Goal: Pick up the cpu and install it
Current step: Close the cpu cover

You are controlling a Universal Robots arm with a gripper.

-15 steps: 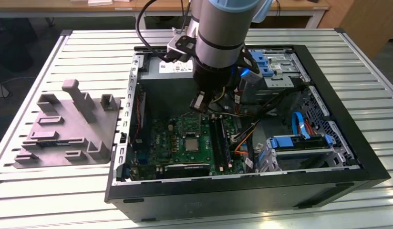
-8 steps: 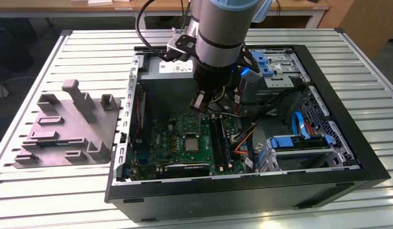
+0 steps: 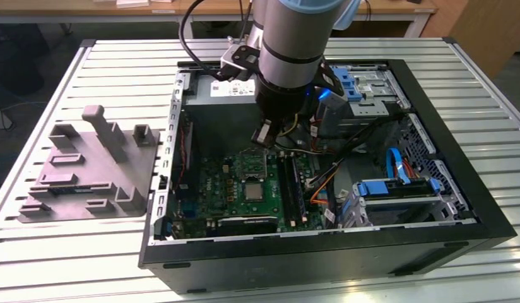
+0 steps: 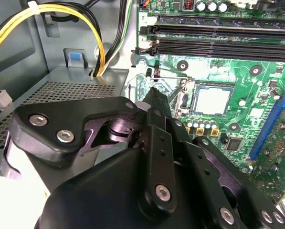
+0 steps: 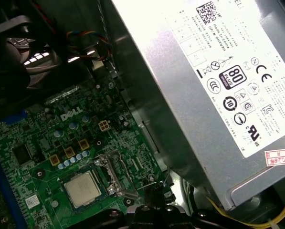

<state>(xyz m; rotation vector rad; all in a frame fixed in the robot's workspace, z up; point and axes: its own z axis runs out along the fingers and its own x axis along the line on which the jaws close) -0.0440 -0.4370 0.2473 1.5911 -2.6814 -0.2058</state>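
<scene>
The power supply (image 5: 199,90) carries a white label (image 5: 228,71) printed with a square code, a row of certification marks and fine text. A small pink sticker (image 5: 279,157) sits at the label's corner. The green motherboard (image 5: 51,143) bears a white printed logo near the capacitors.

The cpu (image 5: 82,188) is a small flat square with a pale silver-grey metal top and faint print on it. It lies flat in the socket (image 5: 114,177) on the motherboard, inside the open computer case (image 3: 462,183).

In the second wrist view the gripper (image 4: 154,95) hangs over the board near the cpu (image 4: 212,101) without touching it. Its fingers are pressed together with nothing between them. In the exterior view the grey tray (image 3: 83,177) lies on the slatted table (image 3: 91,265), to the case's left in that view.
</scene>
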